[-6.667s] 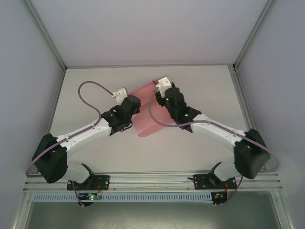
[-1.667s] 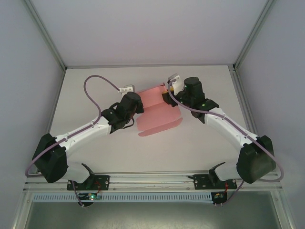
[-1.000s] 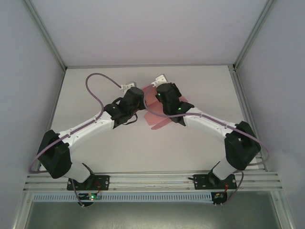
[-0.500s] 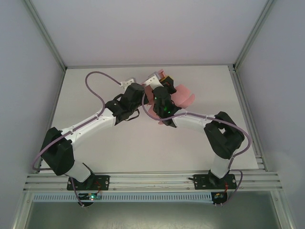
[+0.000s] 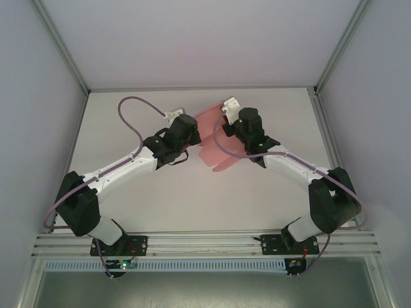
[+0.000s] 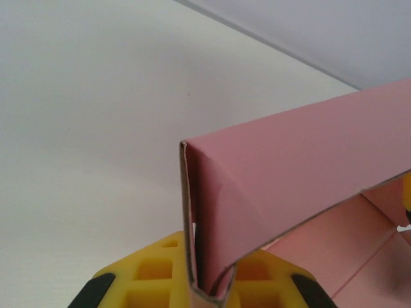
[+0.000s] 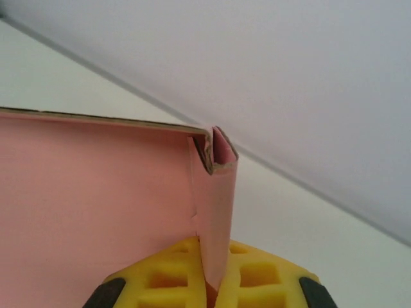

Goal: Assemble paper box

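Note:
The pink paper box (image 5: 212,144) hangs partly folded above the white table, between the two arms. My left gripper (image 5: 194,128) is shut on its left edge; in the left wrist view the yellow pads (image 6: 154,276) pinch a folded pink corner (image 6: 212,256), and a long panel runs off to the right. My right gripper (image 5: 222,126) is shut on the box's far right corner. In the right wrist view a doubled pink flap (image 7: 215,212) stands up between the yellow pads (image 7: 257,276), with a broad pink panel (image 7: 96,205) to its left.
The white table (image 5: 115,122) is bounded by grey enclosure walls and aluminium posts (image 5: 324,96) at the back corners. A purple cable (image 5: 131,115) loops above the left arm. The rail with the arm bases (image 5: 205,244) runs along the near edge.
The right arm has swung back out to the right and unfolded its elbow, and the pink card has turned with it. The left arm has barely moved. The left gripper has kept its hold, and the right one has closed on the card.

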You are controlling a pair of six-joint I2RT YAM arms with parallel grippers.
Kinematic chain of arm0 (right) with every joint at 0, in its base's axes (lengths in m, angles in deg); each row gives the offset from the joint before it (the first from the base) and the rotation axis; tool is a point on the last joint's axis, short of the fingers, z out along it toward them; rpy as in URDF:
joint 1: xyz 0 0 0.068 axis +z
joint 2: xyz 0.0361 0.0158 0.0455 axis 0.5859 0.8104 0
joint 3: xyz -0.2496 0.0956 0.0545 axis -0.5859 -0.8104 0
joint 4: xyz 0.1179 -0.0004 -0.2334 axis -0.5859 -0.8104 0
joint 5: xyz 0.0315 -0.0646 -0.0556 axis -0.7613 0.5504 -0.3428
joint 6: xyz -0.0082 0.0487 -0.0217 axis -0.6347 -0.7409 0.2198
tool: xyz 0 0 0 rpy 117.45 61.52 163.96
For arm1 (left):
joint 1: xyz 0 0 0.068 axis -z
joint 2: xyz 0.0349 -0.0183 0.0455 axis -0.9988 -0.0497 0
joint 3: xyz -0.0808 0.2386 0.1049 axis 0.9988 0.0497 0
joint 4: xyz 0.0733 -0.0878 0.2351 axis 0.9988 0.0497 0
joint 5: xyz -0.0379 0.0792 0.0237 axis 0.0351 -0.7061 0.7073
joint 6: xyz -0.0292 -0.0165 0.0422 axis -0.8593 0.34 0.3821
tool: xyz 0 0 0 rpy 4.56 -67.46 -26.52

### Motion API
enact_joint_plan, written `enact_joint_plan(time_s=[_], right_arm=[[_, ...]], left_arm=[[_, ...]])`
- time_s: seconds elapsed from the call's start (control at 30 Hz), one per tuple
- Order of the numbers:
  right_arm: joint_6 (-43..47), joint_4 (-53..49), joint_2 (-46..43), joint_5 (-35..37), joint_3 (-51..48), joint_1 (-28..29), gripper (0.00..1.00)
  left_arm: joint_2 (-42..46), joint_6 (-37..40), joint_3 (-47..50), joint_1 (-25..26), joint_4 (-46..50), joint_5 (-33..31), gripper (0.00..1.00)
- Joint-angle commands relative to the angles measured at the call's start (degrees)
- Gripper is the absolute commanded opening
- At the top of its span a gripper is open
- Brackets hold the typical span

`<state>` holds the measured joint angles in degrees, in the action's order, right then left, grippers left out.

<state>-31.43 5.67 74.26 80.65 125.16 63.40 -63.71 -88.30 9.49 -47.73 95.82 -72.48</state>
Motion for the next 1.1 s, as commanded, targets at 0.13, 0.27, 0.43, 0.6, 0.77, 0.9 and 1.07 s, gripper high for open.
enact_joint_plan(time_s=[0.13,0.27,0.43,0.6,0.77,0.9,1.07], right_arm=[[-7.47,-2.6,-1.83,-11.66,-2.35,-2.72,0.08],[-8.25,-3.72,-3.65,-11.02,-3.01,-3.58,0.26],[-8.24,-6.12,-8.07,-9.58,-3.41,-3.97,0.39],[-9.81,-7.41,-15.57,-16.88,-4.41,-4.78,0.98],[-17.61,-6.78,-24.07,-24.94,-5.75,-7.55,0.98],[-26.21,-10.13,-28.68,-25.16,-6.13,-12.74,0.98],[-30.64,-16.66,-32.38,-26.61,-6.84,-21.02,0.98]], left_arm=[[3.09,-0.54,-0.51,0.86,2.56,2.23,0.0],[2.91,-0.22,-0.5,0.91,3.09,1.14,0.0],[1.56,0.87,-1.11,0.85,5.4,-1.85,0.0],[0.19,5.69,-1.12,0.63,5.41,-3.37,0.0],[-1.55,20.77,-3.61,-0.58,7.51,-3.72,0.0],[-3.34,45.11,-5.74,-3.11,5.02,-0.42,0.0],[-4.42,86.6,-10.11,-5.83,7.73,7.64,0.0]])
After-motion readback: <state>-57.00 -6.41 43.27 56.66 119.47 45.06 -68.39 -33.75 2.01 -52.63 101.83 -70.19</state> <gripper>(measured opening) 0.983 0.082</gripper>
